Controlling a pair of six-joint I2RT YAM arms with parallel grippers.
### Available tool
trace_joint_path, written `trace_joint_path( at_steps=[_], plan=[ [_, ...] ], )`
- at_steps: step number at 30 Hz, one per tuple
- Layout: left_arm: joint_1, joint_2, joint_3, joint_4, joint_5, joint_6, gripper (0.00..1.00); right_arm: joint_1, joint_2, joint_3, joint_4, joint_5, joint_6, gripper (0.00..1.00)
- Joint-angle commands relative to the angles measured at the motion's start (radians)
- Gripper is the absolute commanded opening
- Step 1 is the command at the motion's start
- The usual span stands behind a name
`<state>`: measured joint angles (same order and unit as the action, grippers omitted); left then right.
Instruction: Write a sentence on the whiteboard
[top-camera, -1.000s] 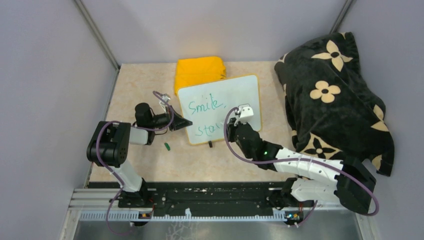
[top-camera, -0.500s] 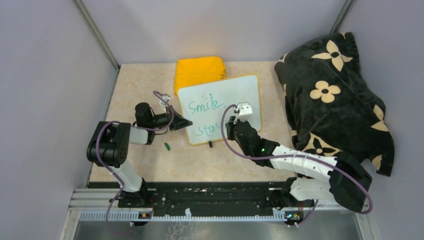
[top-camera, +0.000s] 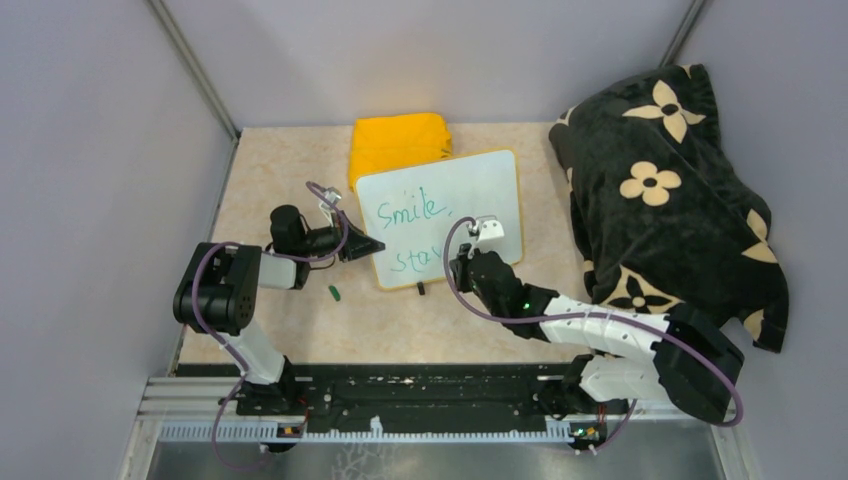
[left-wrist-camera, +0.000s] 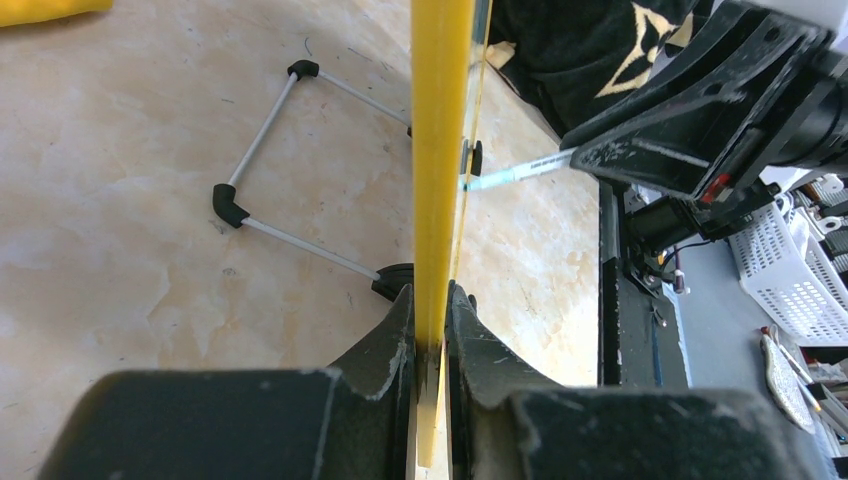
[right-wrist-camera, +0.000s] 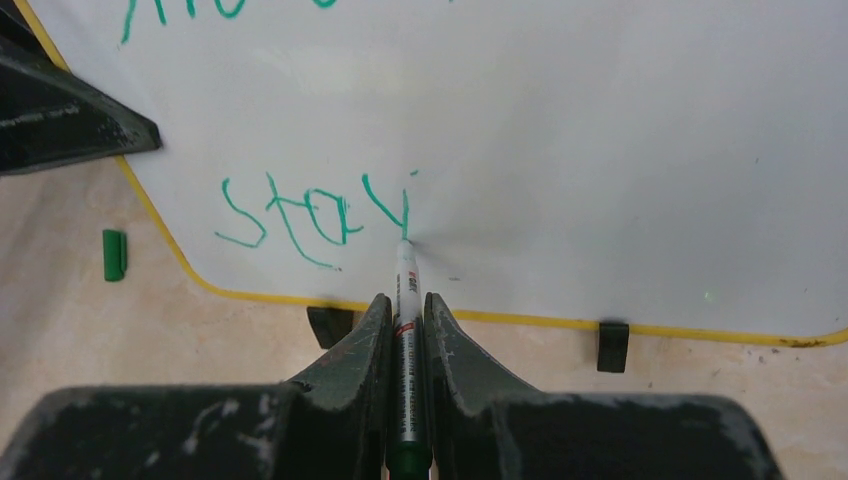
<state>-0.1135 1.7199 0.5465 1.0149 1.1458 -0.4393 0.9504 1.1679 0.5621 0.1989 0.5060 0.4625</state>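
whiteboard (top-camera: 480, 190), propped on its wire stand (left-wrist-camera: 261, 130) at mid-table, face toward the arms. nearest, the right gripper (right-wrist-camera: 405, 300) is clenched on a green marker (right-wrist-camera: 405, 265). the marker's long axis points straight ahead, and its tip touches the board at the tail of the "y" in "stay", second line of the sentence (right-wrist-camera: 300, 215). blank board lies to the right of the tip (where the next word would likely go). farther left, the left gripper (left-wrist-camera: 430, 295) pinches the board's yellow edge. a yellow cloth (top-camera: 398, 140) lies behind.
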Motion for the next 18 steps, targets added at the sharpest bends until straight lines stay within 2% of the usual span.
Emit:
trace_joint_path(
  at_steps=[1,13,18],
  plan=[
    [-0.008,0.014,0.001,-0.081,-0.055,0.05,0.0,-0.006,0.009,-0.037,0.036,-0.034,0.049,0.0],
    [-0.008,0.014,0.003,-0.087,-0.054,0.054,0.0,0.03,0.081,-0.002,0.075,-0.069,0.056,0.0],
    [-0.008,0.014,0.002,-0.087,-0.055,0.054,0.0,0.032,-0.004,0.013,0.04,-0.032,0.039,0.0]
  ],
)
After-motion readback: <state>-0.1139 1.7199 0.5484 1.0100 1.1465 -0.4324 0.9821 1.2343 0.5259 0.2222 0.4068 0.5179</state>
